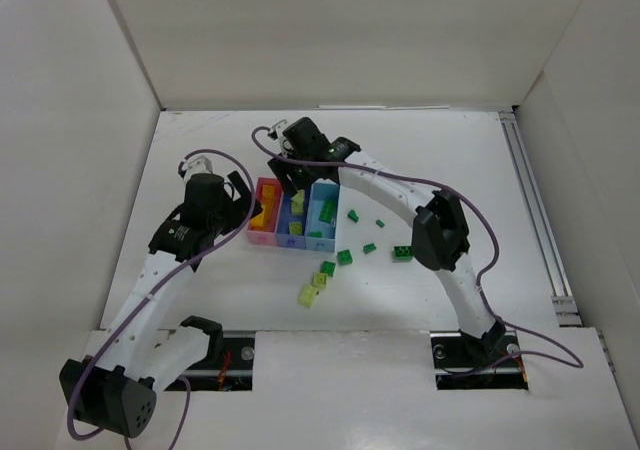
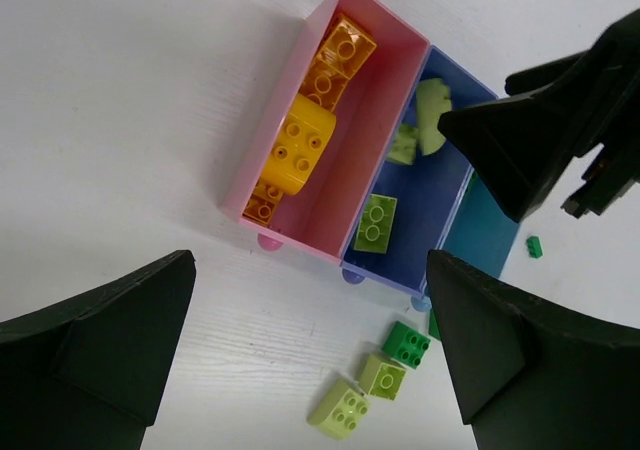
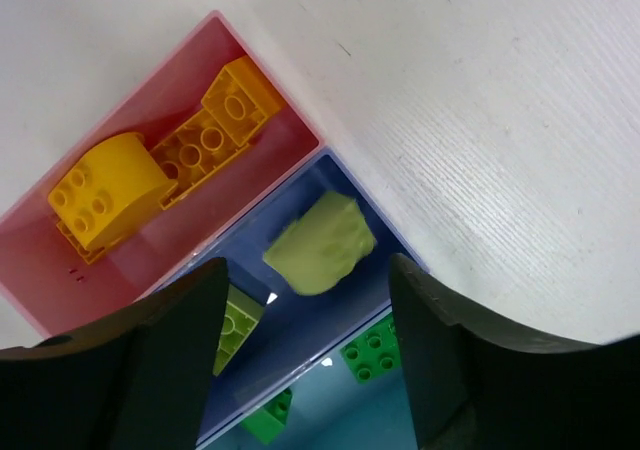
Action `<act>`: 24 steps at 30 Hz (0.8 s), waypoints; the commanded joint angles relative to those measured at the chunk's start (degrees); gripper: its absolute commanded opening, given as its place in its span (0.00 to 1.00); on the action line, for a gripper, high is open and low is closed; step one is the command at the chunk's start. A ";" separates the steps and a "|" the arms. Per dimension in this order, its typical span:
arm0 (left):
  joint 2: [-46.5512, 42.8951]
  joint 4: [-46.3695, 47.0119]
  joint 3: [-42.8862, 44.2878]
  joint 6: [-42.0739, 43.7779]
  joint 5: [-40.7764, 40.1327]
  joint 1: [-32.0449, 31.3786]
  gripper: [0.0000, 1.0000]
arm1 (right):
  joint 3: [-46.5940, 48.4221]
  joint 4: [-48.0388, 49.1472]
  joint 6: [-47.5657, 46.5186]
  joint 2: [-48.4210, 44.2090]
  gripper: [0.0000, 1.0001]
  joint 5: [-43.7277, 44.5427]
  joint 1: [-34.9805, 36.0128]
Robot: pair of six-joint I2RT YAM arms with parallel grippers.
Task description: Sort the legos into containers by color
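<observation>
Your right gripper hangs half-open over the purple-blue bin, lime brick loose beneath it. Your left gripper is wide open and empty. Several green and lime legos are left on the desk.

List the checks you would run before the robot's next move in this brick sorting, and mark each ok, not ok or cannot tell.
1. Right gripper open, gripping nothing: ok.
2. Lime piece settled in purple bin: cannot tell, it is blurred.
3. Pink bin holds only orange-yellow bricks: ok.
4. Left gripper open and empty: ok.
5. All bricks binned: not ok, loose bricks lie outside the bins.
</observation>
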 commanded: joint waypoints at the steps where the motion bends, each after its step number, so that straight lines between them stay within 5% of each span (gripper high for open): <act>1: -1.66 1.11 -0.23 2.57 3.49 0.23 1.00 | 1.39 3.05 -0.55 -1.13 0.71 -1.66 0.37; 8: -2.98 2.43 -1.38 5.48 8.08 -2.31 1.00 | -7.11 4.28 1.55 -10.60 0.71 0.19 -1.82; 18: 6.33 4.54 -3.05 -0.32 -1.65 -31.21 1.00 | -39.64 11.05 6.21 -38.38 0.76 -1.22 -12.37; 24: 11.86 6.55 -7.08 -3.03 0.52 -37.47 0.96 | -51.34 12.36 7.79 -46.12 0.77 -0.69 -15.02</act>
